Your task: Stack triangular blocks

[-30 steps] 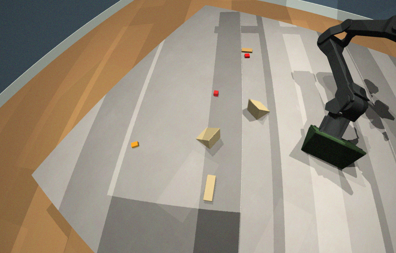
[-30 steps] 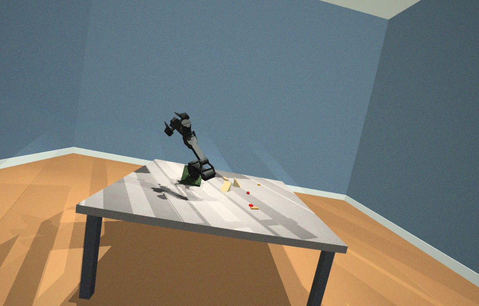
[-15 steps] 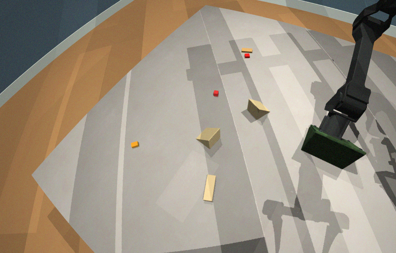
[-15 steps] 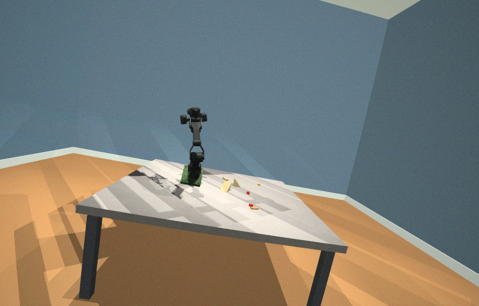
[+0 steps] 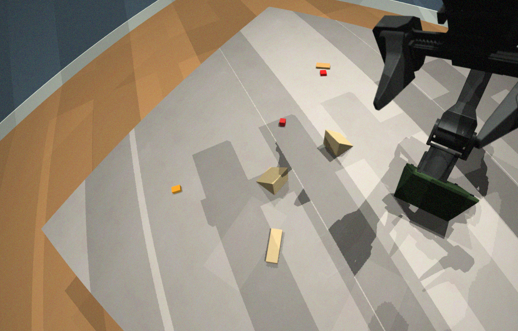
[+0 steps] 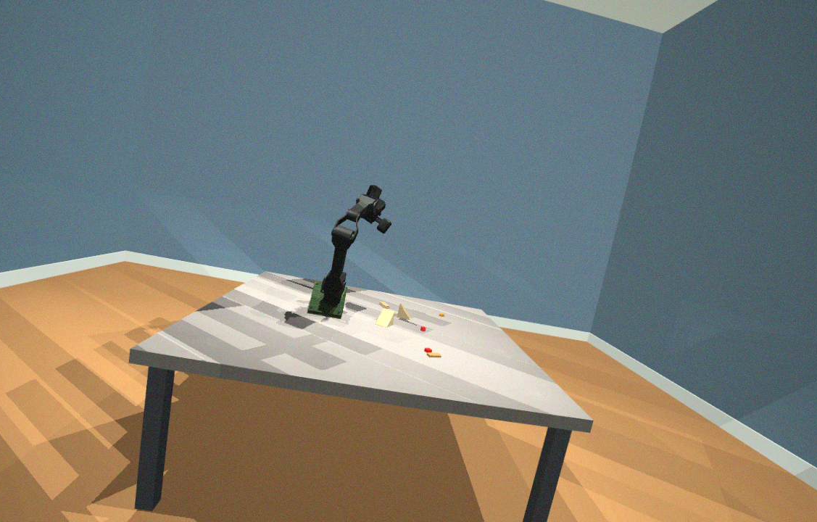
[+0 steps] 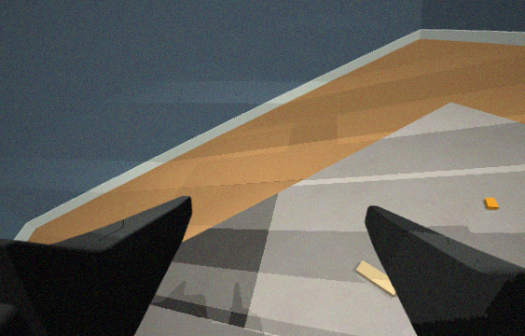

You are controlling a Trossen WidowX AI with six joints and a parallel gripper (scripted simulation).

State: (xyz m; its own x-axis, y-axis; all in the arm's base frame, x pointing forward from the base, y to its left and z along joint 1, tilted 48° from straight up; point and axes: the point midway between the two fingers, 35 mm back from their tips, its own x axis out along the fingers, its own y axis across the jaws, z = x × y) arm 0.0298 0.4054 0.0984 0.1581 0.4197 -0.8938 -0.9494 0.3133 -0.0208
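Observation:
Two tan triangular blocks lie apart near the middle of the grey table (image 5: pixel 195 123) (image 6: pixel 495 383). One block (image 5: pixel 274 179) (image 6: pixel 386 317) lies nearer the table's centre. The other block (image 5: pixel 337 142) (image 6: pixel 402 312) lies closer to the arm's green base (image 5: pixel 433 197) (image 6: pixel 325 302). Neither shows in the wrist view. My gripper (image 5: pixel 428 123) (image 7: pixel 278 209) is wide open and empty. It hangs high above the table, well clear of both blocks, and faces a far table edge.
A flat tan plank (image 5: pixel 274 245) (image 7: pixel 374 276) and a small orange block (image 5: pixel 176 188) (image 7: pixel 490 203) lie on the table. Two red cubes (image 5: pixel 282 122) (image 5: pixel 323 72) and a small tan tile (image 5: pixel 322 65) lie further out. The floor lies beyond the table edges.

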